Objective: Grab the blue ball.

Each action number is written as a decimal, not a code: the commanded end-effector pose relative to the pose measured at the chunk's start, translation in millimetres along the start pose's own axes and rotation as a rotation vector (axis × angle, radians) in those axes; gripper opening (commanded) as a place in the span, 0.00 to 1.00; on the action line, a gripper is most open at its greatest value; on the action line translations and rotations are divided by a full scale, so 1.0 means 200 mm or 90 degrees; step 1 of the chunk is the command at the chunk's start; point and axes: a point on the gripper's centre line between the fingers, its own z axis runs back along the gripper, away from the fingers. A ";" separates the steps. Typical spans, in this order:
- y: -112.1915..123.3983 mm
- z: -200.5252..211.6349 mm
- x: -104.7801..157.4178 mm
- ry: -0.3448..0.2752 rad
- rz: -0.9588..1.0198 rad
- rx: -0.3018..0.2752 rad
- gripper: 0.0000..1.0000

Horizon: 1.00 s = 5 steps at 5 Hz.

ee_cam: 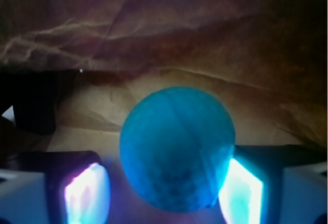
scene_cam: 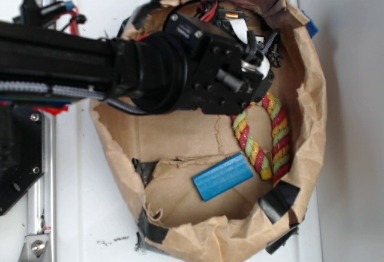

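The blue ball (ee_cam: 177,149) fills the middle of the wrist view, resting on brown paper right between my fingers. The right pad (ee_cam: 241,193) sits against or very near the ball's side. The left pad (ee_cam: 87,193) stands a small gap away from it. My gripper (ee_cam: 165,165) is open around the ball. In the exterior view my gripper (scene_cam: 257,65) is lowered into the upper right of the paper bag (scene_cam: 312,94), and its body hides the ball.
A flat blue block (scene_cam: 223,176) lies on the bag floor below the arm. A striped rope loop (scene_cam: 264,136) lies to its right. The bag's crumpled wall (ee_cam: 164,34) rises just behind the ball. Black tape (scene_cam: 279,201) patches the rim.
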 end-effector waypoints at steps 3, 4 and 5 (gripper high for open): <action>0.00 0.03 0.02 -0.017 0.030 -0.027 0.00; -0.01 0.04 0.01 -0.014 0.028 -0.025 0.00; -0.01 0.04 0.01 -0.008 0.020 -0.019 0.00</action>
